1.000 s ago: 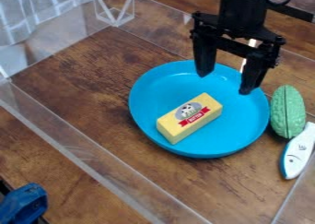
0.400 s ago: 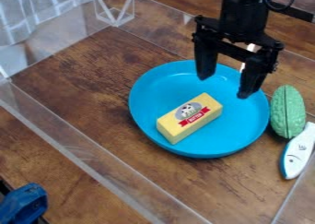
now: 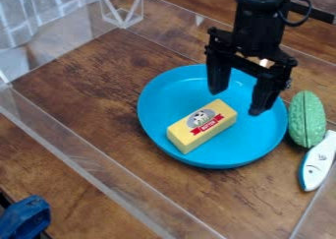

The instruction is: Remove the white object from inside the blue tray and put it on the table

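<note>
End effector (image 3: pixel 243 89) hangs spread over my blue tray's (image 3: pixel 157 98) far side; white object (image 3: pixel 201 126) lies diagonally, down-left.

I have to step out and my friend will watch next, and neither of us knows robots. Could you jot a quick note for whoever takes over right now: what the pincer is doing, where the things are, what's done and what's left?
Pincer: open, empty, pointing down over the back right part of the blue tray, not touching anything.
Butter-like block, yellow with a white-and-red label: lying flat in the middle of the tray, below and left of the pincer in the picture.
Wooden table: a green oval item and a white blue-marked item lie right of the tray.
Done: nothing lifted yet.
Left: line up over the block, grip it, lift it out, set it on the table.
</note>
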